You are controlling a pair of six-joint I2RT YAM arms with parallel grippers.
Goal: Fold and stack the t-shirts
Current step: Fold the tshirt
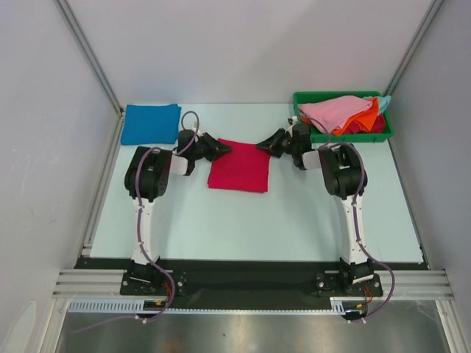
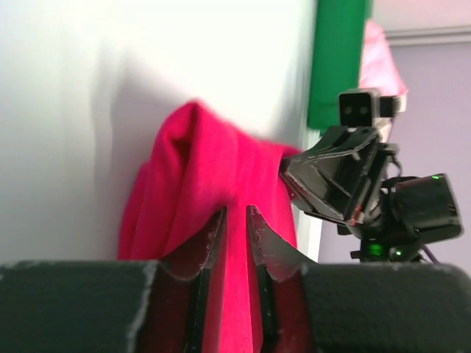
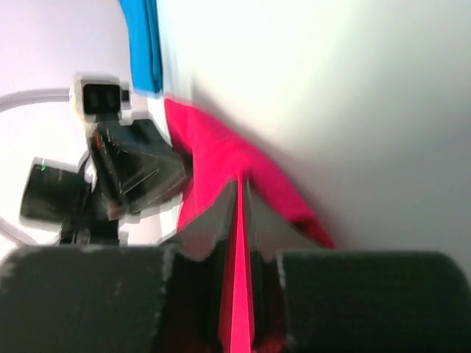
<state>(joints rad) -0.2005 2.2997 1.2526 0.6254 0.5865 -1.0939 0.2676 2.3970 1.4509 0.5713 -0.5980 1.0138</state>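
Between two pinching grippers (image 1: 223, 150) (image 1: 263, 145) lies one crimson t-shirt (image 1: 239, 169).

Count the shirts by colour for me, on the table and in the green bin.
Crimson shirts: 2
Blue shirt: 1
Pink shirt: 1
Orange shirt: 1
Light blue shirt: 1
Total: 6 seen; the heap in the green bin may hide more.

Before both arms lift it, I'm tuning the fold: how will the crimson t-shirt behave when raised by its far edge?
Probably floppy: the crimson t-shirt bunches into a ridge at the left fingers. It would likely sag between the two pinched corners. Seemingly thin and light: the right fingers sit almost closed on it.
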